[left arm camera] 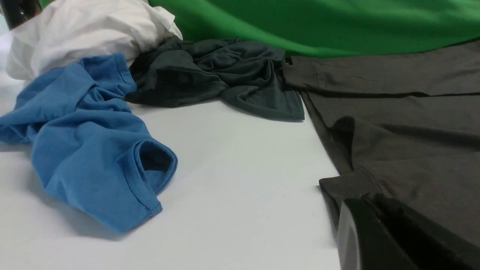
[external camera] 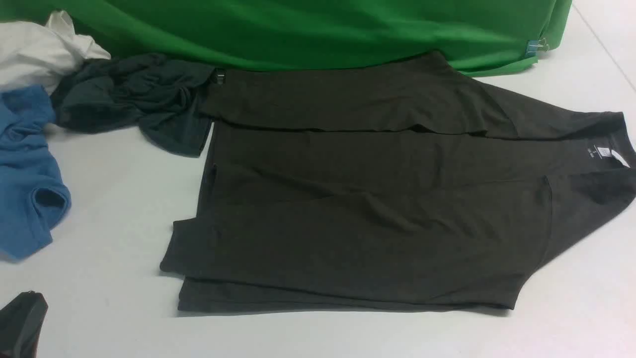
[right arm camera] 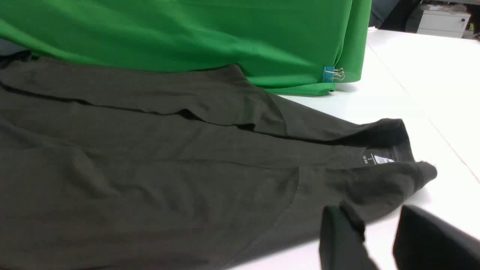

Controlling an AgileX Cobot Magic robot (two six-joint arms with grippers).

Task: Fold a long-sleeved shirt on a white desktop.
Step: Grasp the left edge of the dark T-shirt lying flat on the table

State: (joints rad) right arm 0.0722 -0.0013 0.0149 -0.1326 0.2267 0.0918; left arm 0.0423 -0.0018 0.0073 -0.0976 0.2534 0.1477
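While the long-sleeved shirt (external camera: 367, 214) lies flat on the white desktop (external camera: 114, 209) — both sides folded in, collar right, hem left — we see the left gripper (left arm camera: 375, 232) pinched together near the hem corner, and the right gripper (right arm camera: 375, 221) spread apart beside the collar, nothing between its fingers.

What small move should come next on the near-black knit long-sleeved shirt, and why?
Probably lower the open right hand onto the shirt at its collar end, close by: both long sides already lie folded inward, leaving the crosswise fold.
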